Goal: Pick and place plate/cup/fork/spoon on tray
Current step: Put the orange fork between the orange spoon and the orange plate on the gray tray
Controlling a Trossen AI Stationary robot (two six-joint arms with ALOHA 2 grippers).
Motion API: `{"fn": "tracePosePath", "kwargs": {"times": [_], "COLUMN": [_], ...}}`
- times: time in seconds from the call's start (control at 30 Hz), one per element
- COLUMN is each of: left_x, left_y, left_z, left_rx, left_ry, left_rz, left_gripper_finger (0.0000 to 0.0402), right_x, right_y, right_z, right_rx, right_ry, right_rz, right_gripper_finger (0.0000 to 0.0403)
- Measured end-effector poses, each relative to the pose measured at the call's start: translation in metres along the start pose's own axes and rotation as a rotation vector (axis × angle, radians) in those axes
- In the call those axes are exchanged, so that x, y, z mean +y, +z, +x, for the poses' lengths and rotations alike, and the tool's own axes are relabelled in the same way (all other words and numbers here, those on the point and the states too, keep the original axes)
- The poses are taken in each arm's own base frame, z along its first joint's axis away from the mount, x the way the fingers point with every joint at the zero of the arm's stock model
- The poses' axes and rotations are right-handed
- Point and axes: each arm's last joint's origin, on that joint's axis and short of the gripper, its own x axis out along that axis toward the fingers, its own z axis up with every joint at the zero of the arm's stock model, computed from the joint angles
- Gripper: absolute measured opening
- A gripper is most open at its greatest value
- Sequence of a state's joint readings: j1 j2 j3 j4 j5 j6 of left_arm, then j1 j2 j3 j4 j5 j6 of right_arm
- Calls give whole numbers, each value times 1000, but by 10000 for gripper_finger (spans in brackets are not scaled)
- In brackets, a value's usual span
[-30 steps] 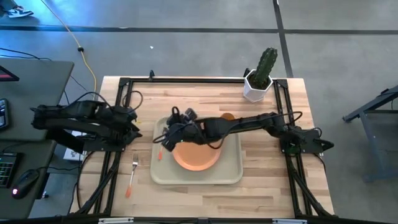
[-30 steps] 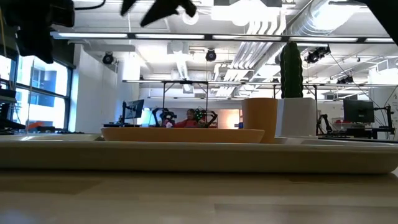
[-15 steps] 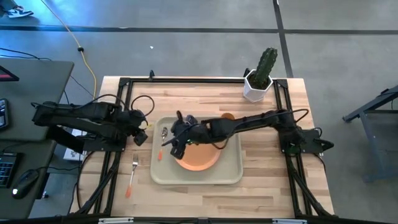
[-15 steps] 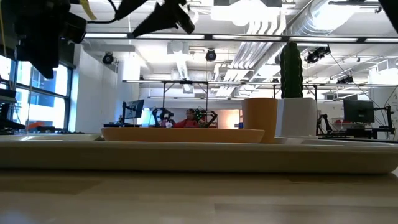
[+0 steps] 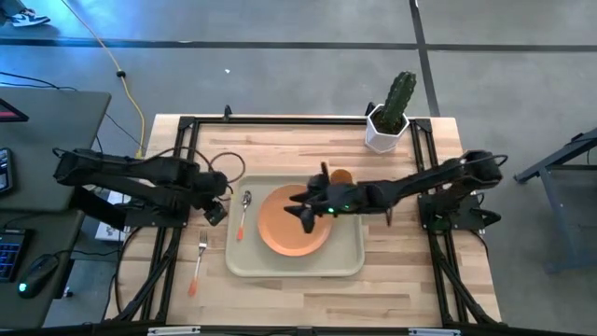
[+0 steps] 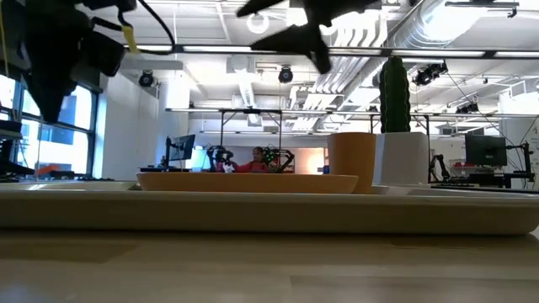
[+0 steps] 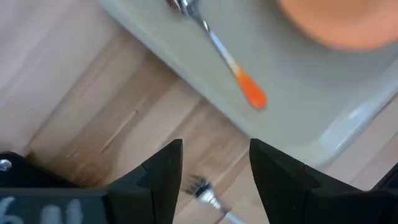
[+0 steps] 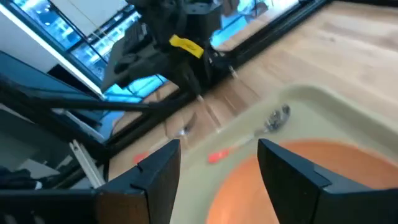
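Observation:
The beige tray [image 5: 347, 259] holds the orange plate [image 5: 280, 229], the orange cup [image 5: 341, 175] at its far edge, and the spoon [image 5: 244, 211] along its left side. The spoon also shows in the left wrist view [image 7: 231, 67] and the right wrist view [image 8: 273, 118]. The fork [image 5: 200, 259] lies on the table left of the tray, and its tines show in the left wrist view [image 7: 200, 186]. My left gripper [image 5: 216, 211] is open above the table just left of the tray, a little beyond the fork's tines [image 7: 214, 171]. My right gripper [image 5: 300, 207] is open and empty above the plate [image 8: 219, 177].
A white hexagonal pot with a cactus [image 5: 388, 119] stands at the table's far right corner. Black frame rails run along the table's left and right edges. Bare wood lies in front of the tray and to its right.
My right gripper has drawn back from the tray's left side toward the table's right and now hangs over the plate; the spoon lies uncovered on the tray. My left gripper has moved toward the table's right and near edges, closer to the tray and the fork.

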State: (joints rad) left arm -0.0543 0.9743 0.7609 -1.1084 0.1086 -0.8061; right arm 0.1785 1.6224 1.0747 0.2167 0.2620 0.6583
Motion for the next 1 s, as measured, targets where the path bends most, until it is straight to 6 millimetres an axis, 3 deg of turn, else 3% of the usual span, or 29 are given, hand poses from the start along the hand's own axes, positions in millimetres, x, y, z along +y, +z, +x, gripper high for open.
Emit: {"fn": "tracePosePath", "kwargs": {"times": [0.1,0.27,0.47,0.77,1.0], "left_x": [-4,-5,2,9,7], "left_y": [0,-4,-21,-25,-25], "left_z": [9,23,61,71,79], "left_rx": [78,182,304,247,321], "left_ry": [38,83,-51,78,68], "left_rz": [70,208,231,281,357], "left_gripper_finger": [174,173,158,138,138], "right_x": [-3,0,1,2,2], "right_y": [-12,-16,-16,-16,-16], "right_z": [-10,-16,-13,-13,-13], "right_rx": [11,-9,-31,-37,-39], "right_ry": [-33,-38,-22,-25,-23], "right_rz": [-3,-23,-30,-30,-8], "right_gripper_finger": [203,203,203,203,204]}}
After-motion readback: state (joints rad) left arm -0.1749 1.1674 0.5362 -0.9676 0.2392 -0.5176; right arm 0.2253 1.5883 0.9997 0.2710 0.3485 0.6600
